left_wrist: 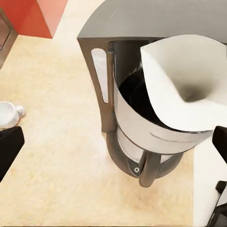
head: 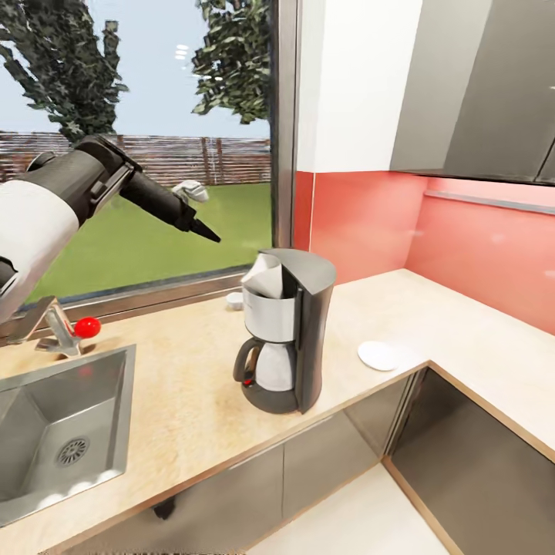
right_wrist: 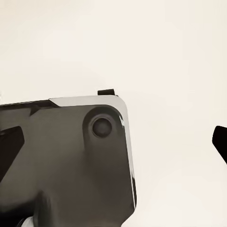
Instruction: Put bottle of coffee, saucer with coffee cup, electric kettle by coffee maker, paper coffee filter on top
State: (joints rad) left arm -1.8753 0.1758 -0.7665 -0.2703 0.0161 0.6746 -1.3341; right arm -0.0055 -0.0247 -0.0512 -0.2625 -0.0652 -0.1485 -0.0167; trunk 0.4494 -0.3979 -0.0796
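We count one coffee maker [head: 287, 331], one paper filter [head: 264, 277], one saucer [head: 379, 355], one cup [head: 234, 301], one sink [head: 31, 455].

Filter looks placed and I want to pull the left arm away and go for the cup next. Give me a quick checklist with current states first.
1. Paper coffee filter sits in the top of the coffee maker: ok, the white cone stands in the opening.
2. Left gripper released: ok, its fingers are wide apart in the wrist view, nothing between them.
3. Left gripper clear of the machine: ok, it hangs above and to the sink side.
4. Saucer beside the coffee maker: ok, on the countertop.
5. Coffee cup on saucer: not ok, it stands on the counter near the window.
6. Right gripper state: cannot tell.
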